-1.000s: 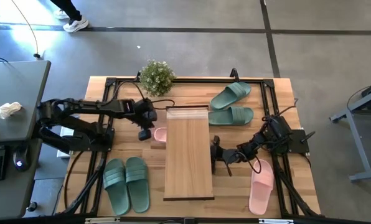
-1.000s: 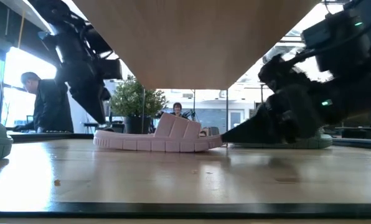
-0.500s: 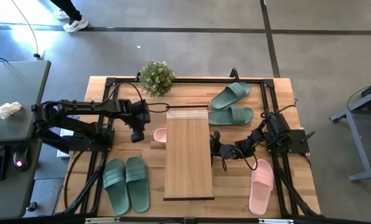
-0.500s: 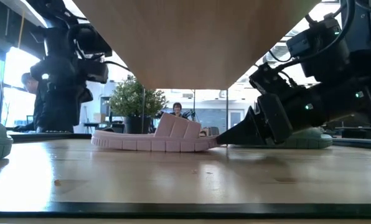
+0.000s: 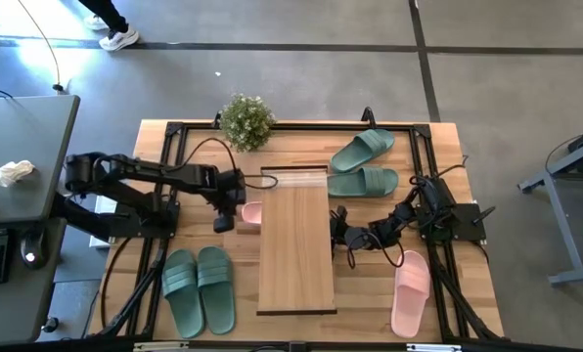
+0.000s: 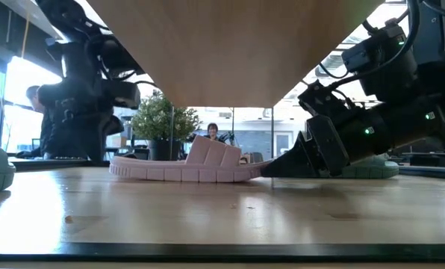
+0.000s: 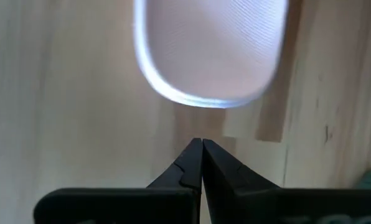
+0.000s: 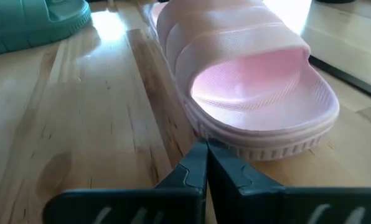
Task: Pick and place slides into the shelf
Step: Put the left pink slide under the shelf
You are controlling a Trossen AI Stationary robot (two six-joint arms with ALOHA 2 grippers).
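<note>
1. Pink slide [image 6: 185,166] lies under the shelf [image 5: 295,240], one end poking out on its left side.
2. Right gripper [image 8: 205,149], fingers closed and empty, touches the slide's open end.
3. Left gripper [image 7: 201,147], closed and empty, sits near the other end.

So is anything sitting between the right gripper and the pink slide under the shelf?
Nothing visible. In the right wrist view the right gripper, fingers shut, points straight at the pink slide, with only bare tabletop between. The low view shows the tip right at the slide's end under the shelf. The left gripper, also shut, sits at the opposite end.
</note>
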